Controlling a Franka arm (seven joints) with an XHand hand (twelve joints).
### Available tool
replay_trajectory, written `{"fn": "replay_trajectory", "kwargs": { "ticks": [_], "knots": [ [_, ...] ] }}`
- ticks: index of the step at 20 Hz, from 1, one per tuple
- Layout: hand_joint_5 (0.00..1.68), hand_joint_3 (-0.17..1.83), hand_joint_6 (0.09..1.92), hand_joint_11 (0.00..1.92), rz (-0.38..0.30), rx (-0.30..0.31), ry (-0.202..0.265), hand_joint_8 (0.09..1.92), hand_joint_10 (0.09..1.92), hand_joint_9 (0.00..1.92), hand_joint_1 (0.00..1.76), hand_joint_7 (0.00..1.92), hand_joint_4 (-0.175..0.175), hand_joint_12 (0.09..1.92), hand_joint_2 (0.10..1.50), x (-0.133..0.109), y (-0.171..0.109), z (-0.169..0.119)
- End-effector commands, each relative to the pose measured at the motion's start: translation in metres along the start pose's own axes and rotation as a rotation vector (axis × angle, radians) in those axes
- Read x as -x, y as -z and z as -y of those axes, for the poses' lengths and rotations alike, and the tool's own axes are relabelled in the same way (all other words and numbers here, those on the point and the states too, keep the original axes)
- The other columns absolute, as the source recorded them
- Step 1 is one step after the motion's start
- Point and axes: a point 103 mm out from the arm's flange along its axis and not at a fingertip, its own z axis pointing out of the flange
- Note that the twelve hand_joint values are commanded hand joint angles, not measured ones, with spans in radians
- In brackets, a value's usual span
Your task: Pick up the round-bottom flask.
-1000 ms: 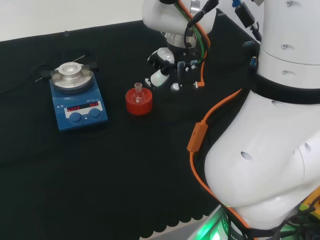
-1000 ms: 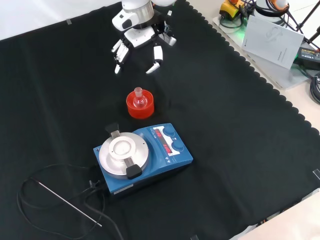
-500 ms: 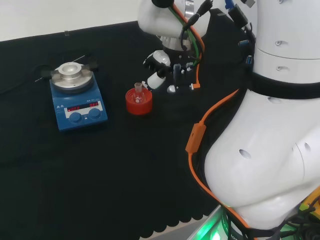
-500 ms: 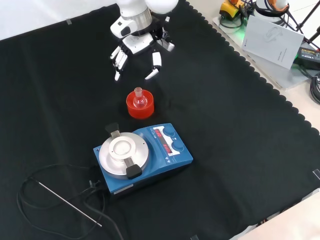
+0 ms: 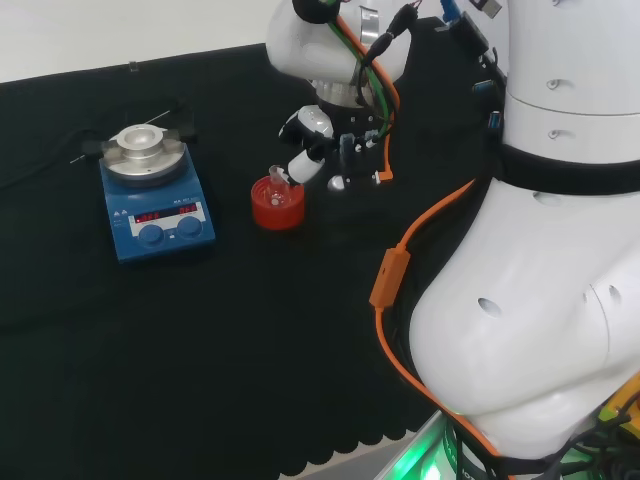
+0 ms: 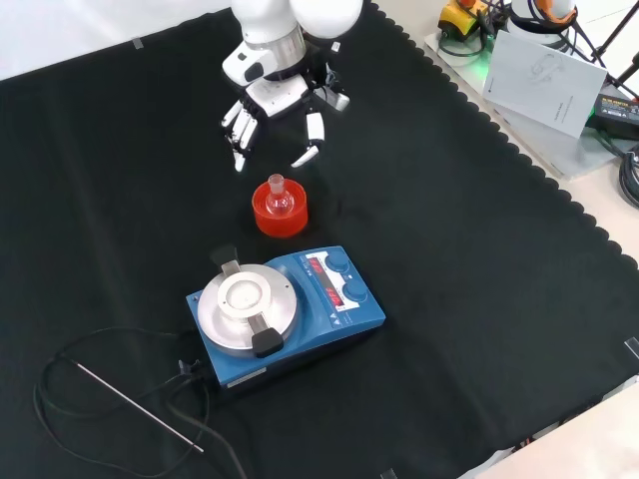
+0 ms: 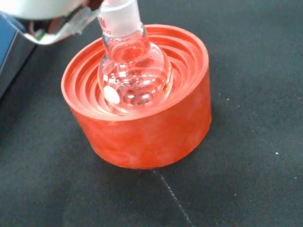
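A small clear round-bottom flask (image 7: 134,75) stands neck up in a red ribbed ring stand (image 7: 142,125) on the black cloth. The front view shows the flask (image 6: 277,197) in its stand (image 6: 281,217) just below the hand (image 6: 272,95), whose fingers (image 6: 240,128) hang spread and fairly straight, a short gap above the flask. Seen from the head view, the hand (image 5: 312,135) hovers just right of the flask (image 5: 277,184) and stand (image 5: 277,207). The hand is open and holds nothing.
A blue hotplate stirrer (image 6: 283,312) with a round metal top stands near the stand in the front view; in the head view the stirrer (image 5: 155,195) is at the left. Its black cable and a thin metal rod (image 6: 135,406) lie on the cloth beside it.
The hand has moved closer to the flask, lower in the front view and leftward in the head view. Flask and stand have not moved.
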Motion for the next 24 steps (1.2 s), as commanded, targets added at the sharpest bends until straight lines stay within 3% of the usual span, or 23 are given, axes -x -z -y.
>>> {"fn": "replay_trajectory", "kwargs": {
  "ticks": [1, 4, 7, 24],
  "knots": [
    [0.75, 1.05, 0.19, 0.37, -0.01, 0.008, -0.002, 0.61, 0.59, 0.67, 0.92, 0.56, -0.04, 1.29, 0.42, -0.003, -0.003, -0.001],
    [0.68, 1.06, 0.46, 0.38, -0.013, 0.002, -0.003, 0.6, 0.56, 0.7, 0.95, 0.57, -0.038, 1.29, 0.41, -0.004, -0.005, -0.002],
    [0.64, 1.07, 0.6, 0.39, -0.012, 0.004, -0.003, 0.6, 0.55, 0.71, 0.95, 0.57, -0.038, 1.29, 0.4, -0.004, -0.007, -0.003],
    [0.54, 1.09, 0.62, 0.39, -0.002, 0.008, 0.015, 0.59, 0.55, 0.7, 0.96, 0.54, -0.044, 1.28, 0.39, -0.01, -0.019, -0.011]
  ]
}}
